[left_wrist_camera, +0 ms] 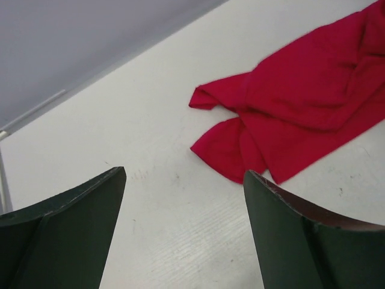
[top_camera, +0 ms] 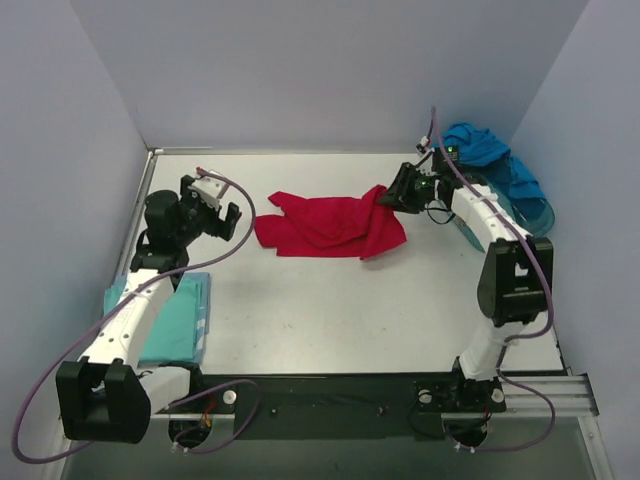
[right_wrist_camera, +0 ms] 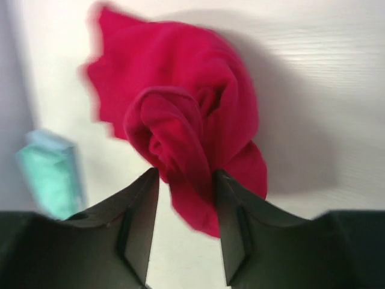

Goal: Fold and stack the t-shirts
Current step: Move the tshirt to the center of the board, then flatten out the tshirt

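The right arm's two-finger gripper (top_camera: 392, 197) is opening and letting go of the right-hand end of the bright red short-sleeved cloth t-shirt (top_camera: 325, 225). In the right wrist view its dark fingers (right_wrist_camera: 135, 223) stand apart on both sides of a rolled bunch of red fabric. The fabric bulges out beyond them in soft, rounded folds and throws a shadow on the surface below. That view is somewhat blurred.

From this end the red shirt spreads leftward across the far middle of the flat white tabletop (top_camera: 350, 320). It is a crumpled, matte heap with overlapping creases, and a pointed flap reaches toward the left arm.

The left arm's two-finger gripper (top_camera: 228, 215) hangs just to the left of the red shirt, apart from it. Its jaws are spread wide with nothing between them. In the left wrist view bare white table shows between the dark, wedge-shaped fingers (left_wrist_camera: 72, 223), and the nearest red flap lies beyond the right-hand finger without touching it.

The pale aqua cloth t-shirt (top_camera: 175, 315) lies as a flat, folded rectangle at the left edge of the table, partly hidden under the left arm. The bright blue cloth t-shirt (top_camera: 485, 150) is a rumpled mound in the far right corner, heaped over the translucent teal plastic tray (top_camera: 535, 215) behind the right arm.
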